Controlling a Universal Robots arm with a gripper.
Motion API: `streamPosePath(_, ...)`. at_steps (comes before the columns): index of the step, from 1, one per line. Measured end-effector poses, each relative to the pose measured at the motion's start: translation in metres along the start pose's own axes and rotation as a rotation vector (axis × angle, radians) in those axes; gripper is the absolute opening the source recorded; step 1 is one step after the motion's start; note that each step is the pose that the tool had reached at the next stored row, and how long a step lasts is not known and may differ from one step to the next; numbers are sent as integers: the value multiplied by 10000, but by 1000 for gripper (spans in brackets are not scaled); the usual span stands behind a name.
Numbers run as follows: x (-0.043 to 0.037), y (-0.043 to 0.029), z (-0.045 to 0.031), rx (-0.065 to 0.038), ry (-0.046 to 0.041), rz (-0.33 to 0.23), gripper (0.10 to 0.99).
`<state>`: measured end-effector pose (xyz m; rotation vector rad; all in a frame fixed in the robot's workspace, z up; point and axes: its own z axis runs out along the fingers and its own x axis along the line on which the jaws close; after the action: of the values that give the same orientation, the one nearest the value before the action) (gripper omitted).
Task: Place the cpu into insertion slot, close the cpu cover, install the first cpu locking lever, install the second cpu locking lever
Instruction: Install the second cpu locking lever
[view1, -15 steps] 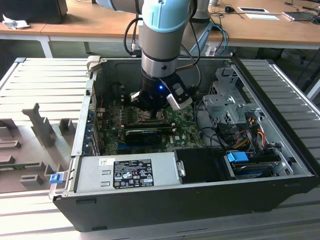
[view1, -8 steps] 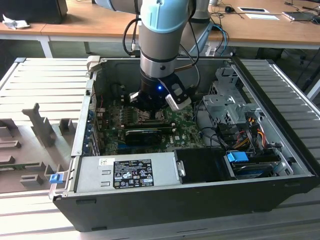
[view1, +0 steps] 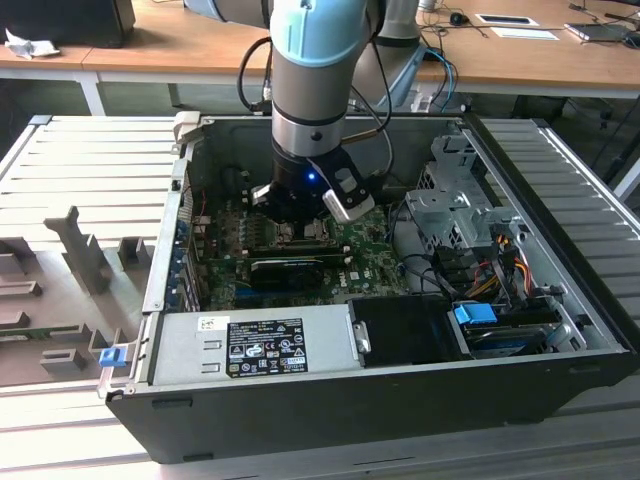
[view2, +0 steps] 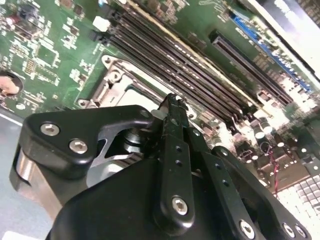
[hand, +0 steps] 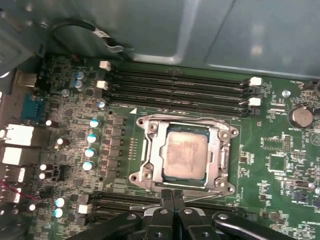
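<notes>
Inside the open case (view1: 560, 300), on the green board (hand: 280, 165), the cpu (hand: 186, 157) already lies flat in the slot (hand: 150, 131), and the cover (hand: 220, 150) is down around it so the grey face shows through its window. Just beside one edge of the slot, the gripper (hand: 173, 194) hangs with its fingers (view2: 172, 107) pressed together, holding nothing. Long memory slots (hand: 175, 90) run along the far side of the slot, and a thin lever (hand: 200, 197) lies by the fingertips.
</notes>
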<state>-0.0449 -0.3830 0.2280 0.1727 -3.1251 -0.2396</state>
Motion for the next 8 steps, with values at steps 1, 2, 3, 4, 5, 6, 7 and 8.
streamPosePath(1,26,-13,-2,-36,-4,0,106)
streamPosePath(2,57,-26,-2,-79,-10,-1,106)
streamPosePath(3,69,-30,-3,-103,-12,-2,106)
streamPosePath(4,82,-33,-2,-130,-14,-1,106)
streamPosePath(5,120,-41,-1,-206,-22,-3,106)
streamPosePath(6,144,-48,4,-288,-32,-3,106)
streamPosePath(7,151,-49,9,-332,-37,-3,106)
streamPosePath(8,160,-51,22,-387,-43,-4,106)
